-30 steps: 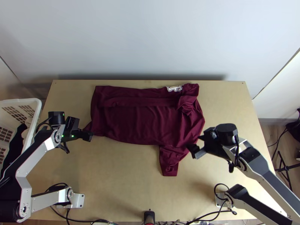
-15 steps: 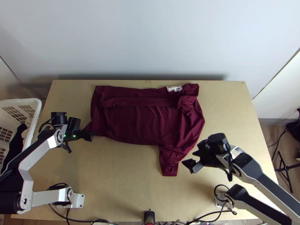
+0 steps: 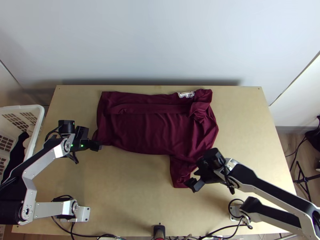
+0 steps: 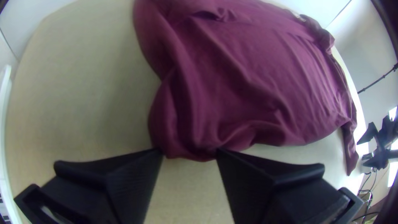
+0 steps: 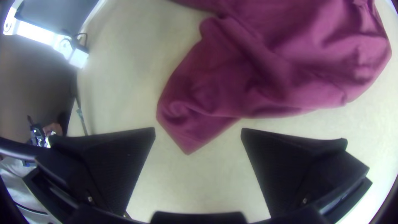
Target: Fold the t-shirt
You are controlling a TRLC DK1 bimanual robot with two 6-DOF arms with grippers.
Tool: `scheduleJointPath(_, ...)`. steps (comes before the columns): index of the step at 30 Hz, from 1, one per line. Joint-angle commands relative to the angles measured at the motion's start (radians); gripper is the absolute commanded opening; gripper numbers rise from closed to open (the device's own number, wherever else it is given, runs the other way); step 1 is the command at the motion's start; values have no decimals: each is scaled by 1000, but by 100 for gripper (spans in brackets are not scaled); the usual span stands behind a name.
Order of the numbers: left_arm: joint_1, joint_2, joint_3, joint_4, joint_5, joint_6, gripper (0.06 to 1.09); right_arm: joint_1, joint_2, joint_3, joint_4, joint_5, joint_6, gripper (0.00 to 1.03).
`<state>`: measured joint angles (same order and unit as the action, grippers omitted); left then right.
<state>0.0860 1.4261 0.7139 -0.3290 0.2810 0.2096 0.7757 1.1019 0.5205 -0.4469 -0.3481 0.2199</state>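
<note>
The maroon t-shirt (image 3: 150, 128) lies across the table's far half, a strip along its far side folded over and bunched at the right. One sleeve (image 3: 179, 172) points toward the near edge. At the shirt's left near corner is my left gripper (image 3: 93, 141). In the left wrist view the left gripper (image 4: 190, 152) is open, with the bunched corner (image 4: 192, 147) at the gap between its tips. My right gripper (image 3: 192, 180) is over the sleeve's end. In the right wrist view the right gripper (image 5: 198, 132) stands wide open, the sleeve tip (image 5: 188, 143) between its fingers.
A white basket (image 3: 38, 120) with dark cloth inside stands at the left edge. Bare wood (image 3: 128, 188) lies on the near side of the shirt. A small black device (image 3: 159, 231) is at the near edge, among cables.
The right gripper has moved left and toward the near edge, from beside the shirt to the sleeve's end. My left gripper has shifted slightly right at the shirt's corner.
</note>
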Motion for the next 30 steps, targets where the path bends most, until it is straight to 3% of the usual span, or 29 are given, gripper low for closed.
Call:
scheduleJointPath(1,-17,8,-7,13,1,-15,26,48,53,-19,40,0,19,96)
scheduleJointPath(5,-15,10,-5,13,0,-15,21,50,56,-30,40,0,19,96)
scheduleJointPath(6,-15,8,-7,18,0,-15,13,50,58,-33,40,0,19,96)
scheduleJointPath(14,-17,-1,-18,47,4,-49,9,71,148,-20,51,0,29,95)
scheduleJointPath(17,-12,-4,-13,64,10,-82,9,85,151,-24,86,12,30,79)
scheduleJointPath(20,-5,-6,-13,74,9,-84,9,97,150,-13,114,40,30,54)
scheduleJointPath(21,-2,-7,-13,77,7,-84,9,97,147,-10,125,49,26,42)
scheduleJointPath(23,3,-9,-13,81,7,-84,9,96,150,-5,160,81,18,3)
scheduleJointPath(30,15,-16,-4,82,0,-85,9,76,128,52,134,104,16,3)
